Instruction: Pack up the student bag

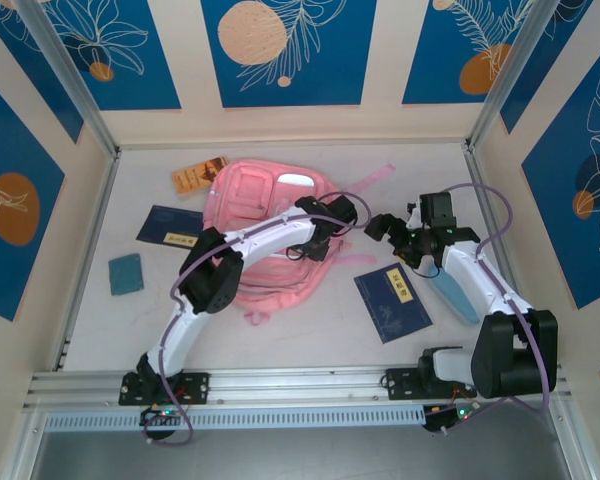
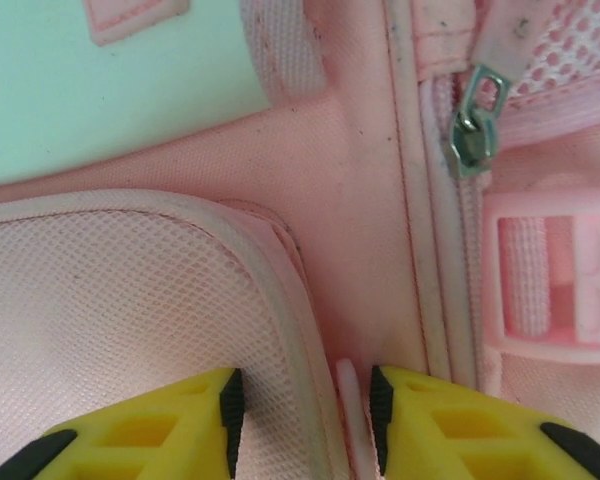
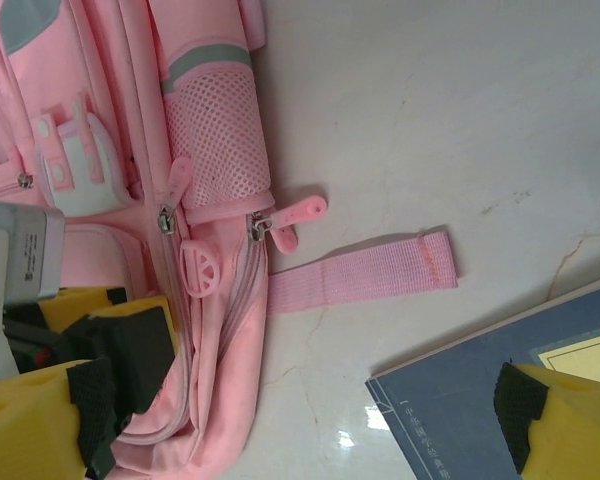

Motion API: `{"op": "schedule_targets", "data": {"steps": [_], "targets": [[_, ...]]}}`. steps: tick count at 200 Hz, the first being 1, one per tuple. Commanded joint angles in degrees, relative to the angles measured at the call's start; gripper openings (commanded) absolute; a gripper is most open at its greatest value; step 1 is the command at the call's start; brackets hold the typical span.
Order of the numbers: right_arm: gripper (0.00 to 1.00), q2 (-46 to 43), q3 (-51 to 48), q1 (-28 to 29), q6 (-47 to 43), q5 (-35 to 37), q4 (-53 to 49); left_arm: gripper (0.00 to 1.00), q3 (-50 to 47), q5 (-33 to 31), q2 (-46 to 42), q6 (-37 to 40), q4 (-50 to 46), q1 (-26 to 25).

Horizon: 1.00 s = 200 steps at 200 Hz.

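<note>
The student bag (image 1: 265, 215) is a large pink backpack lying flat in the middle of the table. My left gripper (image 1: 325, 238) reaches over its right side. In the left wrist view the left gripper (image 2: 306, 402) presses down on the bag (image 2: 350, 200), jaws narrowed but apart, with a mesh panel's piped edge and a pale pink tab (image 2: 348, 395) between the pads. A metal zipper slider (image 2: 473, 130) lies ahead to the right. My right gripper (image 1: 395, 240) hovers just right of the bag. It (image 3: 310, 425) stands wide open over bare table, between the bag's edge (image 3: 215, 400) and a blue book (image 3: 460, 420).
A dark blue book (image 1: 392, 302) lies right of the bag and another (image 1: 170, 227) to its left. An orange book (image 1: 200, 177) sits at the back left, a small teal item (image 1: 126, 273) at the left and a light blue item (image 1: 455, 292) under the right arm. A loose pink strap (image 3: 365, 272) trails across the table.
</note>
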Motion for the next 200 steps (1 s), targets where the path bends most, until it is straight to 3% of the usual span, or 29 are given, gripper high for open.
{"op": "schedule_targets", "data": {"steps": [1,60,98,165,200], "targets": [[1.00,0.8,-1.0,-0.3,-1.4,-2.6,0.2,0.35,1.5,-0.4,1.7,-1.1,-1.8,1.4],[0.97,4.1,0.1,0.9,-2.4,-1.9,-0.3,0.00,1.3,1.7,-1.0,1.2,-0.8,2.0],[0.89,4.7,0.6,4.6,-6.0,0.6,1.0,0.00,1.1,3.3,-8.8,7.6,0.1,2.8],[0.74,2.7,0.8,8.8,-14.5,-6.7,7.7,0.00,0.6,9.8,-20.4,18.7,0.2,7.8],[0.69,3.6,4.7,9.4,-17.6,-15.4,8.4,0.00,0.7,12.7,-24.5,24.1,0.1,8.9]]}}
